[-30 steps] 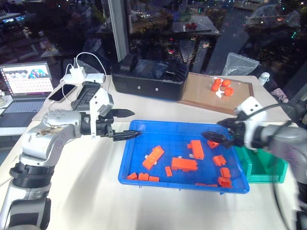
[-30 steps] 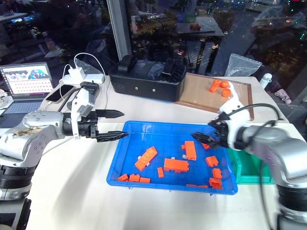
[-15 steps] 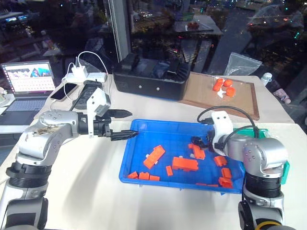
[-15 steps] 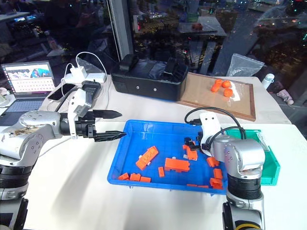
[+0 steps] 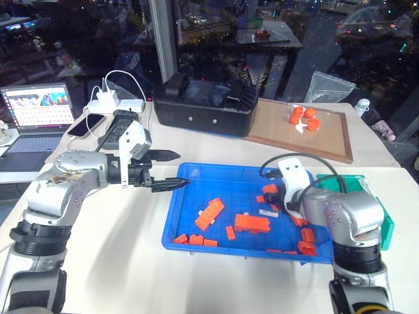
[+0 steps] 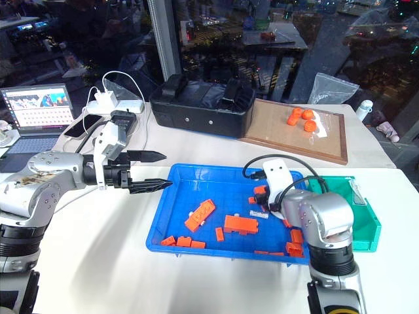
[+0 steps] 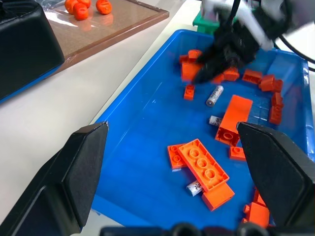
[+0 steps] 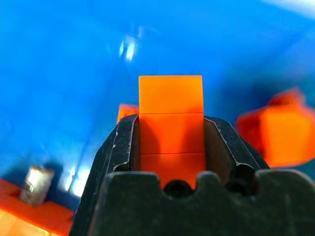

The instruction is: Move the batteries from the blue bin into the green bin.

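White worktop (image 5: 118, 261): the blue bin (image 5: 196, 176) at centre frame; right pincer (image 8: 171, 147) pinches 1 orange block (image 8: 171, 115); left pincer (image 5: 171, 170) spread at its left rim.

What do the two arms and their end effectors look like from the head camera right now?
Both arms have silver-grey metal shells with black joint rings. Each wrist carries a white camera housing. The left end effector has two tapered black fingers. A black cable loops over the white housing above the right end effector.
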